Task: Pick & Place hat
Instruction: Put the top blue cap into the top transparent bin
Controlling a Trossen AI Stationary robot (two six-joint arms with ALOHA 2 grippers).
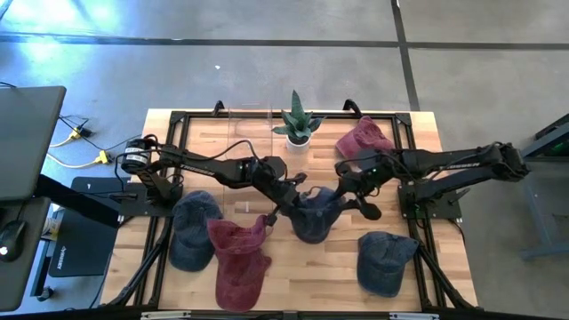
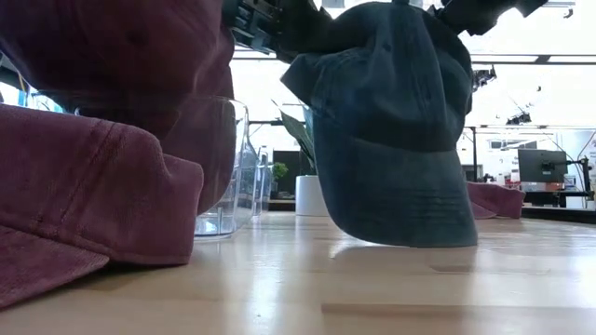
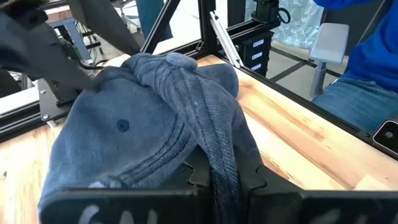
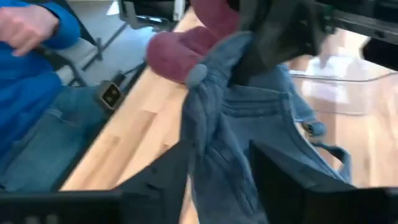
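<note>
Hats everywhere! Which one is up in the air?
The dark blue hat in the table's middle, held between the left gripper and right gripper. The other blue and red hats lie on the table.

No words or numbers can be read in any of the pictures — not on the hats, not on the table, not on the arms. In the low view, a dark screen point(image 2: 541, 166) stands at the far right of the frame, but what, if anything, is on it is too small to read. In the right wrist view, a small dark box point(image 4: 111, 94) at the left of the frame has a light mark on it — too blurry to read.
</note>
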